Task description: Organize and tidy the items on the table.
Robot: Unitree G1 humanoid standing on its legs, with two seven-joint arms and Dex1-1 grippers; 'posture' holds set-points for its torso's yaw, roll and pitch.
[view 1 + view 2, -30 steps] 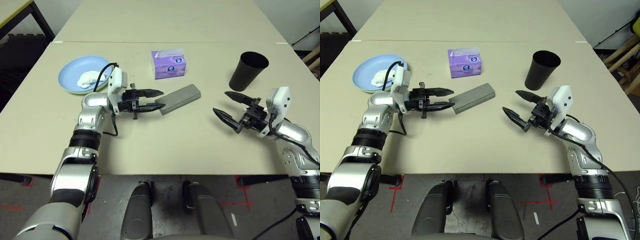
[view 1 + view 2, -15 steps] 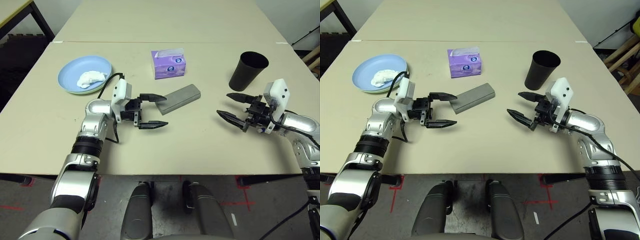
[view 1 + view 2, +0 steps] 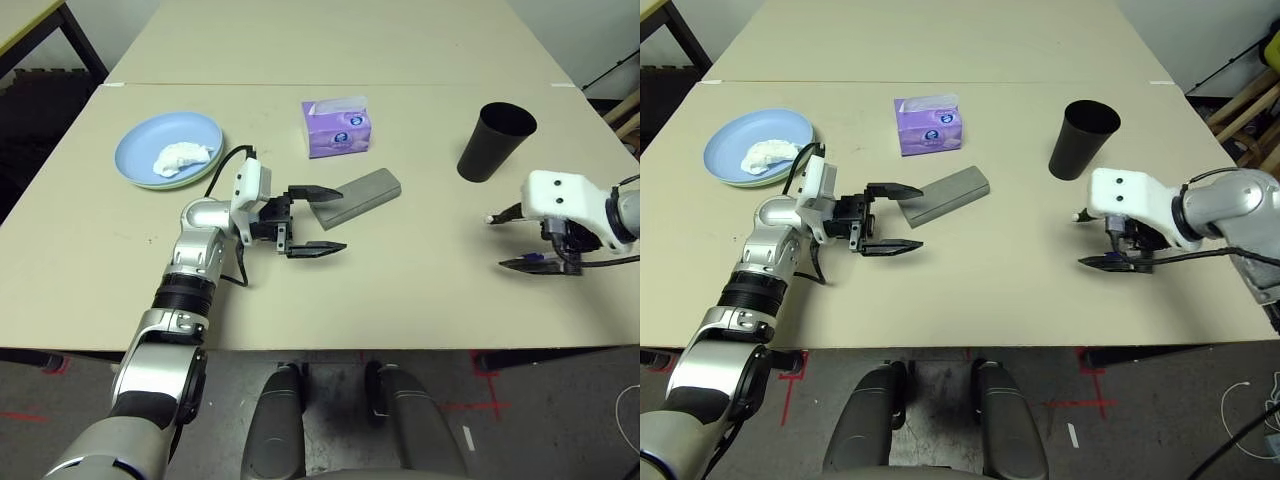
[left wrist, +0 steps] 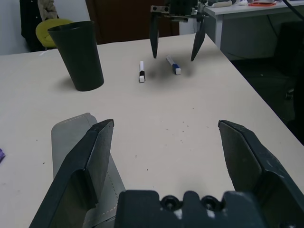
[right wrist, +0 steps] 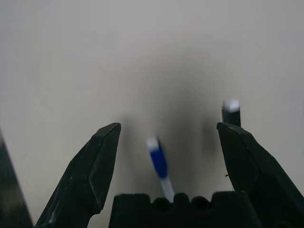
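Note:
My left gripper point(image 3: 326, 218) point(image 4: 165, 124) is held open above the table point(image 3: 400, 300), level with the near end of the grey glasses case point(image 3: 362, 195) point(image 4: 71, 137); its far finger is near that end. Turned downward, my right gripper point(image 3: 508, 242) point(image 5: 168, 127) hangs open over a short white pen with a blue band point(image 5: 159, 165) point(image 4: 173, 65). A second white piece with a dark end point(image 4: 141, 71) lies beside it. The black cup point(image 3: 495, 142) stands behind. A crumpled tissue point(image 3: 183, 156) lies in the light blue plate point(image 3: 135, 150), stacked on a green one. The purple tissue box point(image 3: 337, 127) sits at the middle back.
A second beige tabletop point(image 3: 330, 40) joins the far edge. A yellow-edged table corner point(image 3: 25, 20) shows at the far left. The table's front edge point(image 3: 330, 348) runs just ahead of my body, with dark floor beyond the left side.
My right gripper has swung from pointing left to pointing down over the pen, further right. My left gripper's fingers have spread wider beside the case end.

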